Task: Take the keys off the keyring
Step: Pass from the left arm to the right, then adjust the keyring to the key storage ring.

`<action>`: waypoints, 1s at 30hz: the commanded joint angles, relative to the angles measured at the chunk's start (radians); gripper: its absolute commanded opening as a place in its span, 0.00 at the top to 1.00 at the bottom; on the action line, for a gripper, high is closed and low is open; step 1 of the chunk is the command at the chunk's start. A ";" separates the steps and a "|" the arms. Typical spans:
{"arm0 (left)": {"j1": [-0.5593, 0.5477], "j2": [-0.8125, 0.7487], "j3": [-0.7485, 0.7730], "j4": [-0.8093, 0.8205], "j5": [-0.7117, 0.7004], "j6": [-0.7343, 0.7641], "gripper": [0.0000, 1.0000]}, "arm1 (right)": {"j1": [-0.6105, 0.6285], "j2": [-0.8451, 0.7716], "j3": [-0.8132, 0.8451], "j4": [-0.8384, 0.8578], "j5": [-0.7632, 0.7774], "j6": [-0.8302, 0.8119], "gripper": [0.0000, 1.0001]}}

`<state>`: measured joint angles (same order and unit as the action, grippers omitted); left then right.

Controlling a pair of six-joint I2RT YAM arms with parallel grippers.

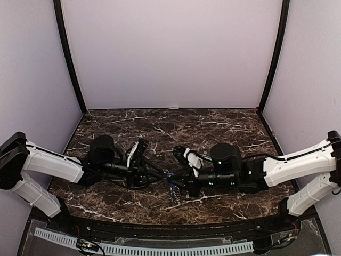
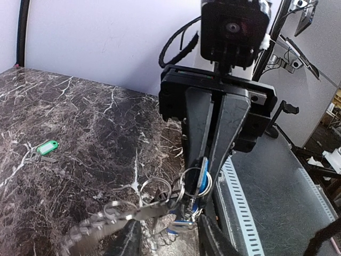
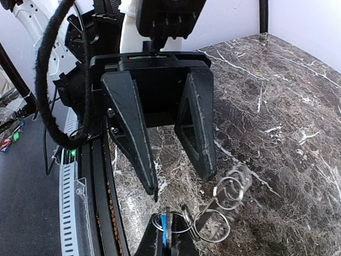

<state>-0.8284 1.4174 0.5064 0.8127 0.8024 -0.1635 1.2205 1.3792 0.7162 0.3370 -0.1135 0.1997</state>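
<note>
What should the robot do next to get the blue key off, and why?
Probably close the left tool on the loose rings and tug gently. The right tool is shut on the blue key, the left tool is open beside the rings, and the green key lies free.

Bench [image 1: 224, 125], dark marble with white veining, is sitting inside lavender walls [image 1: 170, 53] with black corner posts [image 1: 68, 53]. Left arm [image 1: 50, 165] and right arm [image 1: 298, 162] (white shells, black joints) are reaching inward from the sides, low over the surface. Left hand [image 1: 160, 177] and right hand [image 1: 178, 184] are meeting near the middle. Keyring bunch [image 1: 173, 193] — silvery, with a blue speck — is showing just in front of that meeting point, its detail too small to tell. White slotted strip [image 1: 160, 249] is running along the near edge.
</note>
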 commanded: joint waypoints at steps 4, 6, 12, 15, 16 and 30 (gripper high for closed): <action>-0.037 0.032 0.025 0.123 0.083 -0.032 0.71 | -0.066 -0.047 -0.016 0.077 -0.253 0.028 1.00; -0.047 0.031 0.023 0.122 0.078 -0.027 0.72 | -0.081 -0.049 -0.024 0.097 -0.296 0.043 1.00; -0.062 -0.004 0.011 0.102 0.028 0.008 0.72 | -0.099 -0.034 -0.016 0.100 -0.375 0.058 1.00; -0.069 -0.015 0.023 0.072 0.022 0.028 0.72 | -0.103 -0.026 -0.012 0.099 -0.388 0.060 1.00; -0.071 -0.015 0.028 0.065 0.024 0.032 0.73 | -0.104 -0.026 -0.011 0.098 -0.389 0.061 1.00; -0.099 0.008 0.057 0.042 0.013 0.064 0.81 | -0.119 -0.024 -0.011 0.118 -0.420 0.073 1.00</action>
<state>-0.9180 1.4330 0.5343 0.8585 0.8120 -0.1177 1.1103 1.3579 0.6952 0.3679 -0.5056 0.2672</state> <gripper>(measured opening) 0.196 0.026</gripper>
